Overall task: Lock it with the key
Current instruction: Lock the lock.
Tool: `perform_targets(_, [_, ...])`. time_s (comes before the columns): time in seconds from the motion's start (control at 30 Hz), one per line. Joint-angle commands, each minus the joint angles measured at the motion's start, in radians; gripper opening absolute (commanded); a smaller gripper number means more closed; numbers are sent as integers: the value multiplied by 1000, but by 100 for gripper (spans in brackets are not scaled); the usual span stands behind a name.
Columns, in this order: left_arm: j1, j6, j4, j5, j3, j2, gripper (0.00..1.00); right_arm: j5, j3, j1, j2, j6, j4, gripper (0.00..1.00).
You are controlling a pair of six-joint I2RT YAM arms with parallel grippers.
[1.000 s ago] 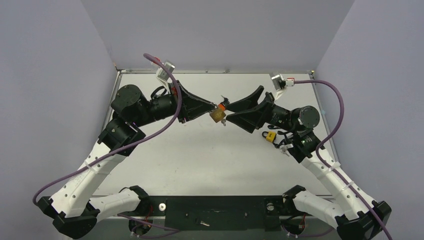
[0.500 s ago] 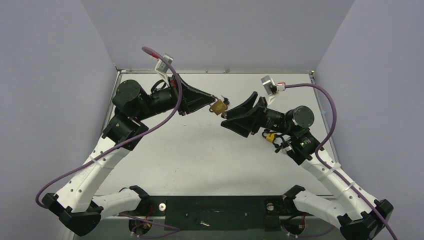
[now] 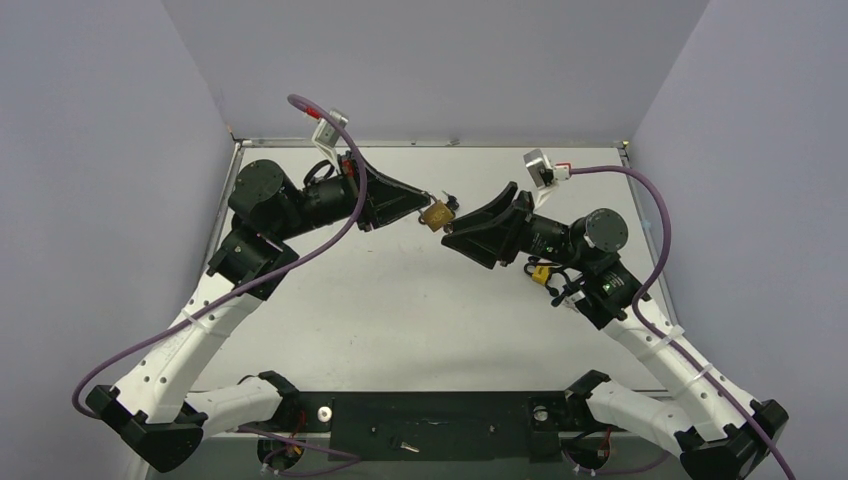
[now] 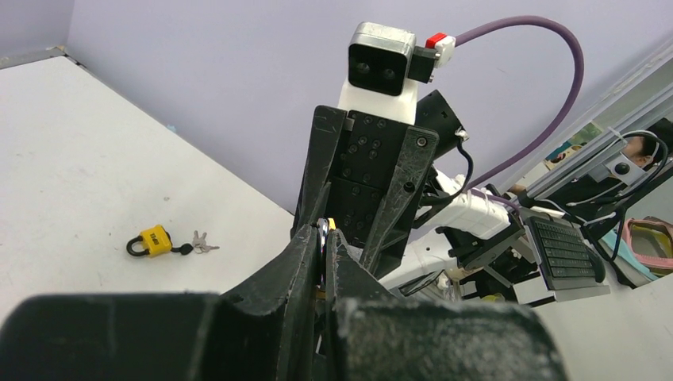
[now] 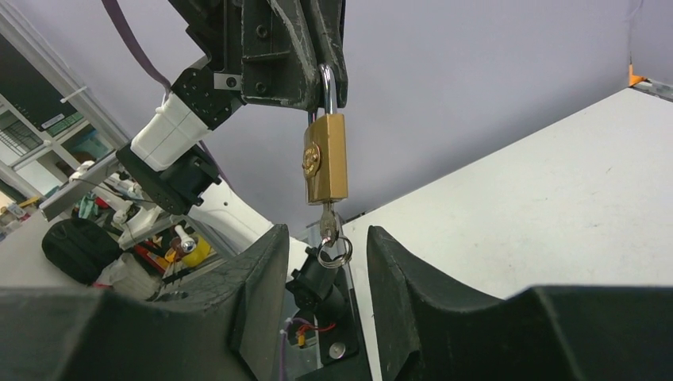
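Note:
My left gripper (image 3: 424, 204) is shut on the steel shackle of a brass padlock (image 3: 435, 215) and holds it above the table. In the right wrist view the padlock (image 5: 325, 158) hangs from the left fingers (image 5: 279, 75), with a key (image 5: 329, 229) in its keyhole and a key ring below. My right gripper (image 5: 325, 252) is open, its fingers on either side of the key ring and not touching it. In the top view the right gripper (image 3: 452, 230) sits just right of and below the padlock. In the left wrist view the left gripper (image 4: 324, 234) is closed with little of the shackle showing.
A second, yellow padlock (image 3: 541, 272) with keys lies on the table under the right arm; it also shows in the left wrist view (image 4: 155, 240). The white table (image 3: 380, 300) has a raised rim at the back and purple walls around it.
The right gripper stayed open and moved slightly to the left and down. The left gripper shifted the padlock a little up and left, then stayed.

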Motion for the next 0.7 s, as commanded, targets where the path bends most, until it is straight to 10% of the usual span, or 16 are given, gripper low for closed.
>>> perform_targets(0.0, [7, -16, 71, 17, 2, -20, 0, 20, 56, 9, -18, -36, 9, 35])
perform_targets(0.3, [8, -24, 79, 20, -1, -17, 0, 38, 78, 26, -9, -86, -70, 0])
perform_targets(0.67, [108, -136, 246, -10, -22, -10, 0, 49, -9, 1, -47, -112, -114, 0])
